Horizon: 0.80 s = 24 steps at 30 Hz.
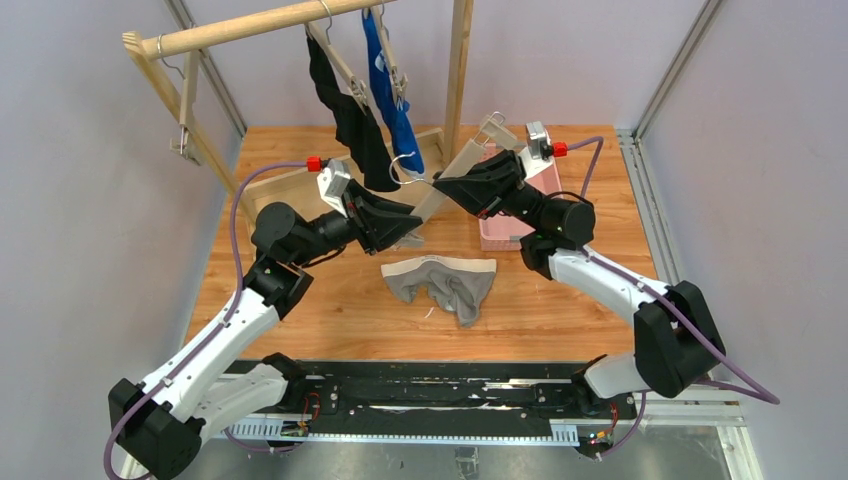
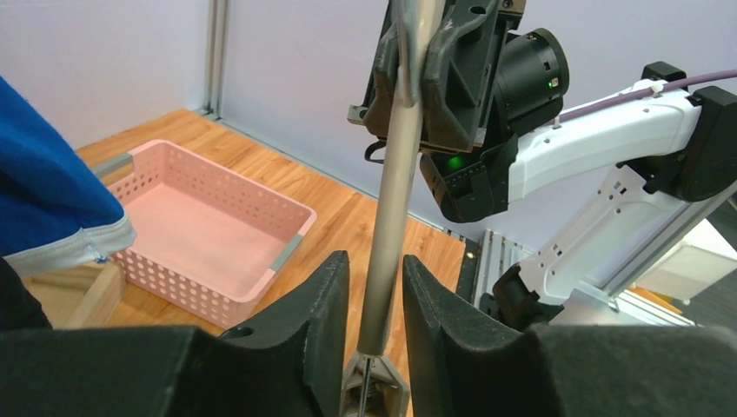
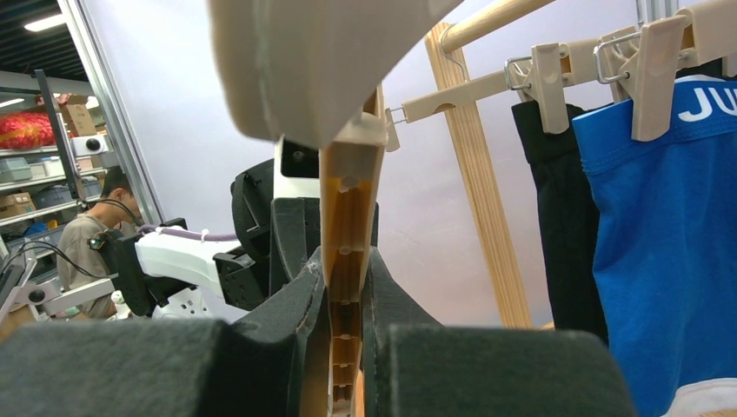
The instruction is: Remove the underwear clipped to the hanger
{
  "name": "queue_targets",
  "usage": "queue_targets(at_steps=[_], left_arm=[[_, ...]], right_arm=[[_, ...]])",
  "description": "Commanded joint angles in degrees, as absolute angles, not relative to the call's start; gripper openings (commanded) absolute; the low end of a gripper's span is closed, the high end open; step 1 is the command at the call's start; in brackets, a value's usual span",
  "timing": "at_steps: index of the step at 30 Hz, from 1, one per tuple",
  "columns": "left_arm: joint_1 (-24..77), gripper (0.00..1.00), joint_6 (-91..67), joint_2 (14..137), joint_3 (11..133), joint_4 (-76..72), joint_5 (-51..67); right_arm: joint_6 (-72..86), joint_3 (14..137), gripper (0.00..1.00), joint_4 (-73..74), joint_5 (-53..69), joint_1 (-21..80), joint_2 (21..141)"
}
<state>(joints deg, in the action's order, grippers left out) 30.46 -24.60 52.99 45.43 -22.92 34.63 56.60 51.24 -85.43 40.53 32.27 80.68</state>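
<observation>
The grey underwear [image 1: 445, 280] lies loose on the table between the arms. Black underwear [image 1: 355, 125] [image 3: 565, 226] and blue underwear [image 1: 392, 100] [image 3: 669, 226] [image 2: 43, 200] hang clipped to hangers on the wooden rod. My right gripper [image 1: 440, 186] [image 3: 346, 261] is shut on a bare beige hanger [image 1: 465, 160] [image 3: 348, 200] [image 2: 395, 174], held slanting above the table. My left gripper [image 1: 408, 222] [image 2: 376, 269] straddles that hanger's lower end, open, with a thin gap on each side of the bar just above its clip.
A pink basket [image 1: 500, 232] [image 2: 209, 234] stands on the table behind my right gripper. The rack's upright post [image 1: 458, 70] rises close behind the held hanger. An empty hanger [image 1: 186, 100] hangs at the rod's left end. The rack's wooden base [image 1: 280, 188] lies behind my left arm.
</observation>
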Motion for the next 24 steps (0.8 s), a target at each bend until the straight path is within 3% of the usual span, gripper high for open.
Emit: queue_targets(at_steps=[1, 4, 8, 20, 22, 24], left_arm=[[30.61, 0.31, -25.44, 53.48, 47.74, -25.58, 36.08], [30.59, 0.21, -26.28, 55.02, 48.39, -25.57, 38.62], [30.60, 0.01, -26.95, 56.02, 48.23, -25.49, 40.16], [30.63, 0.00, -25.27, 52.12, 46.15, -25.58, 40.19], [30.67, 0.00, -25.30, 51.46, 46.17, -25.58, 40.37], [30.67, 0.00, -25.29, 50.76, 46.15, -25.58, 40.27]], right_arm=[[56.48, 53.36, 0.01, -88.60, 41.04, 33.65, 80.99], [56.31, 53.56, 0.01, -88.59, 40.87, 33.75, 81.45], [56.25, 53.79, 0.01, -88.60, 40.78, 33.70, 81.73], [56.71, 53.18, 0.01, -88.44, 39.97, 33.79, 82.60], [56.99, 53.11, 0.20, -88.43, 40.07, 33.84, 82.79], [57.05, 52.67, 0.55, -88.47, 40.09, 33.80, 82.88]])
